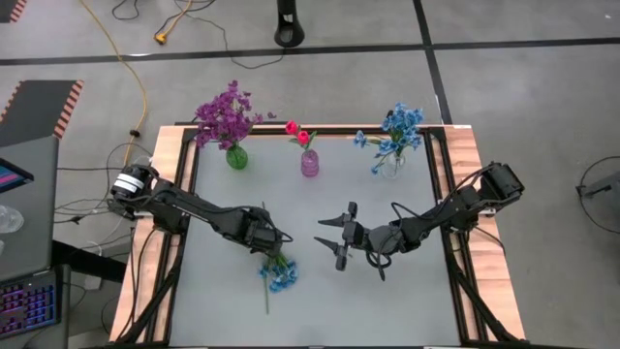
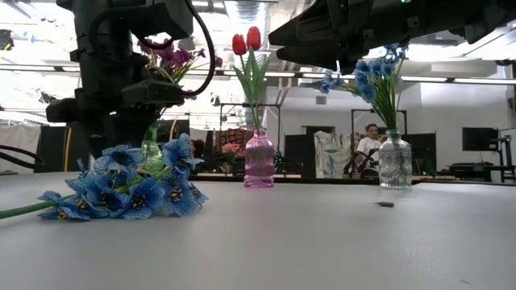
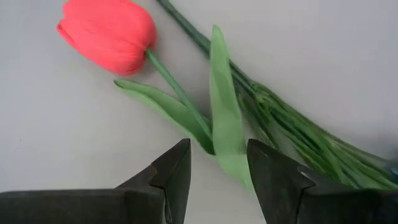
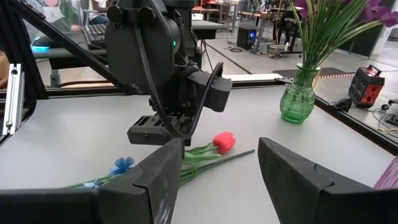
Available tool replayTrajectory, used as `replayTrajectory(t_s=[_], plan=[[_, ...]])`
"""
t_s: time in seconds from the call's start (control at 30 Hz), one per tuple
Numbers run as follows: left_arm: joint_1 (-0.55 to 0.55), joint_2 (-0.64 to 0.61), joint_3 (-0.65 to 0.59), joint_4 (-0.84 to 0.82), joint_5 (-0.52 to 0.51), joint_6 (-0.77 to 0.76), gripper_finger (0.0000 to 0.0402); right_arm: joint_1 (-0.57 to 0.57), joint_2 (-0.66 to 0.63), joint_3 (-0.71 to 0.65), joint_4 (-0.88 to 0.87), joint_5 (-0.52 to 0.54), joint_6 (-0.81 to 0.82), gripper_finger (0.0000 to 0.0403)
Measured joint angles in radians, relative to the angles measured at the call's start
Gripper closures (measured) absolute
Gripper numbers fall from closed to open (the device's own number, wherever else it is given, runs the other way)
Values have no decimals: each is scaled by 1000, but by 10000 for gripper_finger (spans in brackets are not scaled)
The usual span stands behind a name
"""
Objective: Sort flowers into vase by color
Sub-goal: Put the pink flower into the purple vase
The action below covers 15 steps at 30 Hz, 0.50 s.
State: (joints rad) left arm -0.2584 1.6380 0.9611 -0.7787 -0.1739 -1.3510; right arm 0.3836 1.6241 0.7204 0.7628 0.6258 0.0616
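A red tulip (image 3: 109, 34) lies on the table by its bud, leaves and stem, beside a blue sprig (image 1: 281, 274) whose blooms (image 2: 137, 189) also rest on the tabletop. My left gripper (image 3: 217, 152) points down over the tulip and is open. Its fingers stand on either side of the tulip's stem and one leaf (image 3: 227, 143), near where the leaves join. My right gripper (image 1: 329, 240) hovers level and open at mid-table, facing the left one, with nothing between its fingers (image 4: 217, 162). In the right wrist view the tulip (image 4: 224, 142) lies under the left gripper.
Three vases stand along the far edge: a green one (image 1: 236, 155) with purple flowers, a pink one (image 1: 309, 161) with red tulips, and a clear one (image 1: 390, 165) with blue flowers. A small dark scrap (image 2: 385, 204) lies on the table. A person sits in the room beyond.
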Motion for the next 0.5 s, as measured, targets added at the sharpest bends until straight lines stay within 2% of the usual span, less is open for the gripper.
replayTrajectory(t_s=[0.5], plan=[[-11, 0, -20, 46, -17, -12, 258, 0, 0, 0, 0, 0, 0, 163]])
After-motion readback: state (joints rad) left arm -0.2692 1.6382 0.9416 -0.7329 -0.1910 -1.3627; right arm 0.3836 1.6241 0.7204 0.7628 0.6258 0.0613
